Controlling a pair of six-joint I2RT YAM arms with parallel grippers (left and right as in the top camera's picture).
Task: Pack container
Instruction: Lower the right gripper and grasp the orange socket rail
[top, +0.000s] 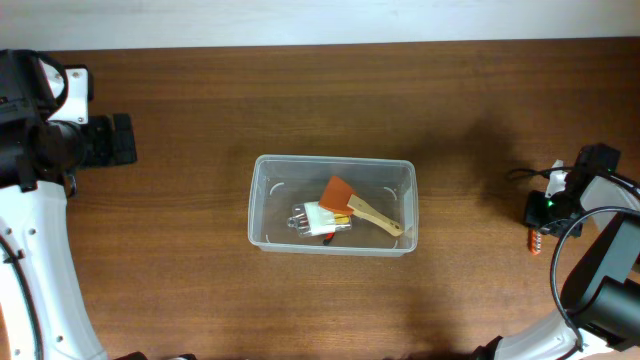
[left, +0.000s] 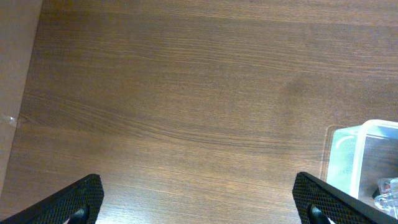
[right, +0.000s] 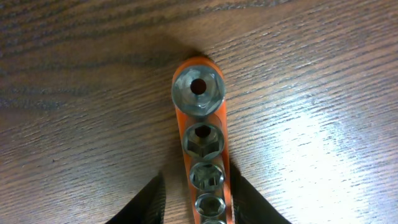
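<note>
The clear plastic container (top: 258, 205) stands mid-table; its corner also shows in the left wrist view (left: 367, 158). Inside it lie an orange scraper with a wooden handle (top: 341, 192) and a white and clear item (top: 311, 219). An orange socket rail with several metal sockets (right: 200, 134) lies on the table at the far right (top: 535, 243). My right gripper (right: 199, 190) is down over it (top: 548, 208), a finger on each side, with a gap on the left side. My left gripper (left: 199, 205) is wide open and empty at the far left (top: 112, 140).
The wooden table's far edge (top: 320, 44) runs along the top. A cable (top: 525, 174) trails by the right arm. The table's left edge (left: 25, 93) shows in the left wrist view.
</note>
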